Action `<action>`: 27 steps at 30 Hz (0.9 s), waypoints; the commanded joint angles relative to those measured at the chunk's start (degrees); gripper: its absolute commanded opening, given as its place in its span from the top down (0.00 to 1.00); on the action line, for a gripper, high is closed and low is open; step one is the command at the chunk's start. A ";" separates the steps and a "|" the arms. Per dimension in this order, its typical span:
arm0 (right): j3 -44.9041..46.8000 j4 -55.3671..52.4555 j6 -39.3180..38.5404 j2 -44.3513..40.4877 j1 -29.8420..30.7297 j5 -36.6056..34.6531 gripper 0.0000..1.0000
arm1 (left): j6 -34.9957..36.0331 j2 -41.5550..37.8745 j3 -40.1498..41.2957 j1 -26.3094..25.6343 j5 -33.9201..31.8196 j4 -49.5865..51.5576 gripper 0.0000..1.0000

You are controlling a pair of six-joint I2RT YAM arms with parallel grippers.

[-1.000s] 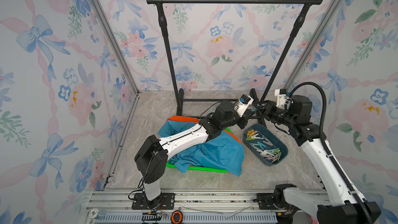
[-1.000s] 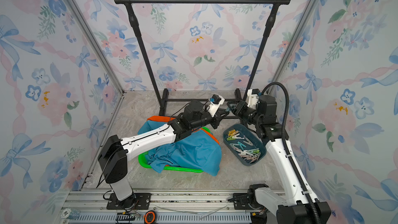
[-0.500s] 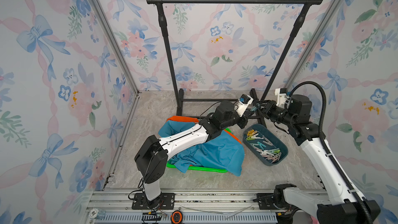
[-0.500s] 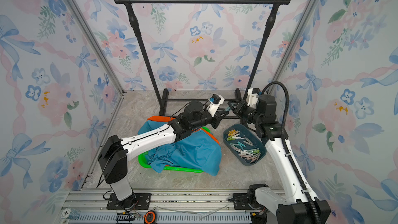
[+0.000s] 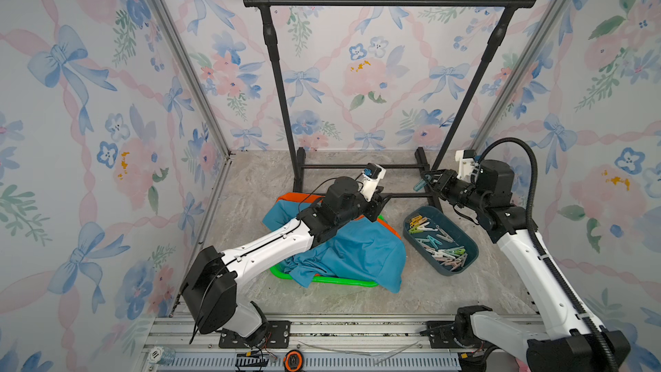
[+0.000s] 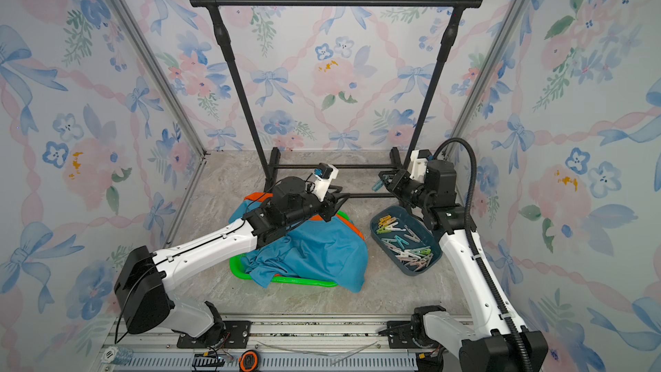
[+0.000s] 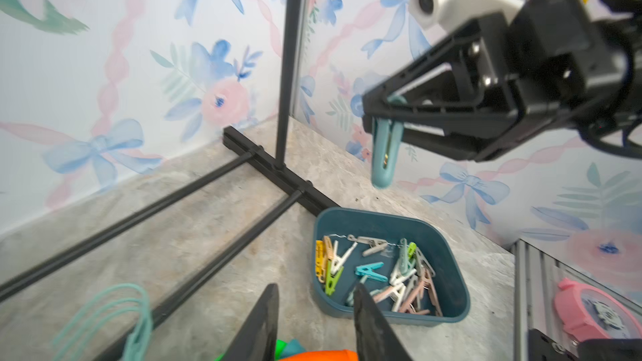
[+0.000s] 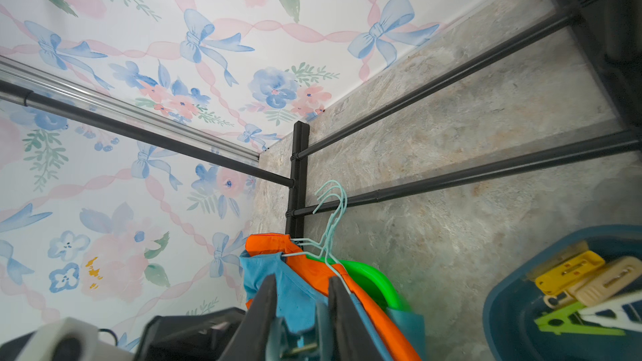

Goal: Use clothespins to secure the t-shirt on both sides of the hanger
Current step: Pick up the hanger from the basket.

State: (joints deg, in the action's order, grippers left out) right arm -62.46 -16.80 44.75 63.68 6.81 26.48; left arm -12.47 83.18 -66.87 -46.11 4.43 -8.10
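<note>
We read no text, label, brand or number in any view. Dark marks on the small round white disc (image 5: 156, 354) are too small to decipher.

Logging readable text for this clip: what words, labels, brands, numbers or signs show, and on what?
No text reads clearly in any view.
Pink round dial, left wrist view: face markings blurred, unreadable.
Pale round knob at the front rail: dark marks too small to read.
Orange-and-black disc at the front rail: any label too small to read.
Clothespins and their blue bin: no print visible.
</note>
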 commanded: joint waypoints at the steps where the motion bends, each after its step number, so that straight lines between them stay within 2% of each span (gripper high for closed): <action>1: 1.75 1.35 -1.79 -0.14 0.44 -0.99 0.74 | -1.79 0.51 -1.22 3.69 -2.20 9.55 0.68; 6: 3.04 1.01 -3.26 -0.39 1.28 -2.20 0.74 | -0.34 8.08 -7.88 6.36 -8.69 19.64 0.78; 8: 3.48 0.75 -3.86 -0.63 1.32 -2.44 0.74 | -0.39 11.89 -10.90 7.12 -8.61 22.16 0.80; 11: 4.35 0.58 -4.63 -1.00 1.37 -2.73 0.74 | -1.23 15.81 -13.43 8.37 -6.89 23.00 0.79; 15: 6.09 1.40 -4.84 -1.26 1.45 -2.51 0.74 | -0.81 20.95 -18.17 9.17 -6.33 25.03 0.73; 22: 8.37 2.48 -5.24 -1.00 1.50 -2.14 0.73 | -0.29 28.67 -25.28 10.25 -5.34 27.27 0.77; 27: 9.08 2.74 -5.63 -0.84 1.50 -1.96 0.73 | 0.06 32.86 -28.91 10.27 -4.85 29.01 0.74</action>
State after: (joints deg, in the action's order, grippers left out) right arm -54.06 -15.57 40.27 63.33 7.68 24.62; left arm -13.19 113.93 -93.91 -36.05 -1.28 18.37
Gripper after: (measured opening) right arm 0.267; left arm 0.250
